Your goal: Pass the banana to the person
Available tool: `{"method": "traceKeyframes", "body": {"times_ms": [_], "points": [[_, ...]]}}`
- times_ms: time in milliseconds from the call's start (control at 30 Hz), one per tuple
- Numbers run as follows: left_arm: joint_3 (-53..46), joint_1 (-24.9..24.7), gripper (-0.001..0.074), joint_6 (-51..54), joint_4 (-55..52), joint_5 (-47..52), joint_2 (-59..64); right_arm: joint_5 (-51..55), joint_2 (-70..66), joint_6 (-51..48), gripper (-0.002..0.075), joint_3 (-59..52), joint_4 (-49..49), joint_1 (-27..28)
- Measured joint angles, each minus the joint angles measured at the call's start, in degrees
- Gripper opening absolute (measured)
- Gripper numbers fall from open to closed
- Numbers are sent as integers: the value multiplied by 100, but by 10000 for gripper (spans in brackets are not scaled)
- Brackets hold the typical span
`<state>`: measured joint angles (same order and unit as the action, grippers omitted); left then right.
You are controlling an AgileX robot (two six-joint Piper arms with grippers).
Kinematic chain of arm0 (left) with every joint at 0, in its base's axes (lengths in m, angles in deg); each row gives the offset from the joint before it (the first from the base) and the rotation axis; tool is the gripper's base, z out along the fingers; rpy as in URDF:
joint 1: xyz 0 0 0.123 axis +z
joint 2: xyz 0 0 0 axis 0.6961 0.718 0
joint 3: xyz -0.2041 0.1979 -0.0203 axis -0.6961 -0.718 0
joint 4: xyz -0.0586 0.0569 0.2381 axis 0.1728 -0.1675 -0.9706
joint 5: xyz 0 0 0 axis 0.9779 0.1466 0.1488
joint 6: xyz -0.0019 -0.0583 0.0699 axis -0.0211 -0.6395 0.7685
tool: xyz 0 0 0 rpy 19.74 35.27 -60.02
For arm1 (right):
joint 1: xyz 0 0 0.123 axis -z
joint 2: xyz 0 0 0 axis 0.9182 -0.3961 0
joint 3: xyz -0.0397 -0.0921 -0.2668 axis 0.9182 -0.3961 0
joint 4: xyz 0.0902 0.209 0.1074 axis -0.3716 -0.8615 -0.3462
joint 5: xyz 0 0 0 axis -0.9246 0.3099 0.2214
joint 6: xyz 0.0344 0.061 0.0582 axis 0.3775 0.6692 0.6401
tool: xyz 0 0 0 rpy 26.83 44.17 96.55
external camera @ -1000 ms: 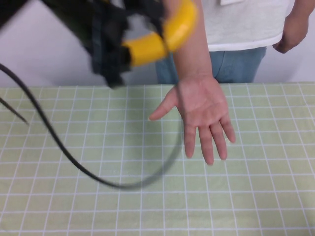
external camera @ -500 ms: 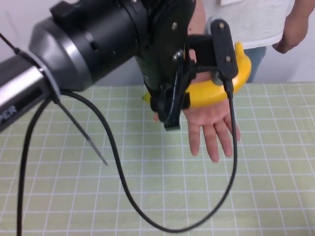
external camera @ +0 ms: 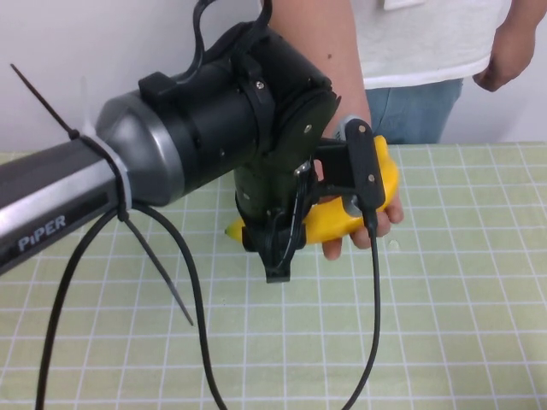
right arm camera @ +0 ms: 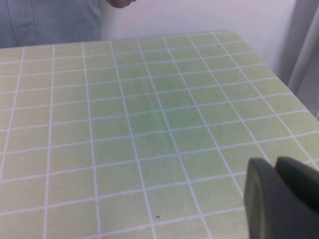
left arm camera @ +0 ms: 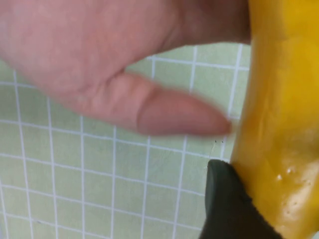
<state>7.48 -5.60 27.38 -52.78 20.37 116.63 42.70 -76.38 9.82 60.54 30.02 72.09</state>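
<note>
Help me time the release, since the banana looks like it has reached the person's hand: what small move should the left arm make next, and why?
Probably open the left gripper. It is shut on the banana, which lies across the person's hand, with fingers curling under it. The right gripper is parked over bare table, away from the handover.

You see a yellow-orange banana [external camera: 342,218] clamped in the black left gripper [external camera: 320,213]. The pale green tablecloth [external camera: 461,307] beneath it carries a white grid. Beyond it, the person [external camera: 427,51] wears white over blue jeans.

Light was bright, even and soft, with faint shadows. The hand [left arm camera: 99,64] and banana [left arm camera: 279,119] were blurred at the left wrist; the high view stayed sharp.
</note>
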Motion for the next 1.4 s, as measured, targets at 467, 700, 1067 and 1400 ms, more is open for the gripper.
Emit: {"method": "traceKeyframes", "body": {"times_ms": [467, 700, 1067, 1400], "points": [[199, 0, 655, -966, -652, -59, 0, 0, 0, 0, -11, 0, 0, 0], [1007, -20, 664, -1268, -658, 133, -439, 0, 0, 0, -11, 0, 0, 0], [766, -20, 95, -1851, -103, 158, -2496, 0, 0, 0, -11, 0, 0, 0], [-1443, -20, 0, -2628, -6, -35, -4135, 0, 0, 0, -11, 0, 0, 0]]}}
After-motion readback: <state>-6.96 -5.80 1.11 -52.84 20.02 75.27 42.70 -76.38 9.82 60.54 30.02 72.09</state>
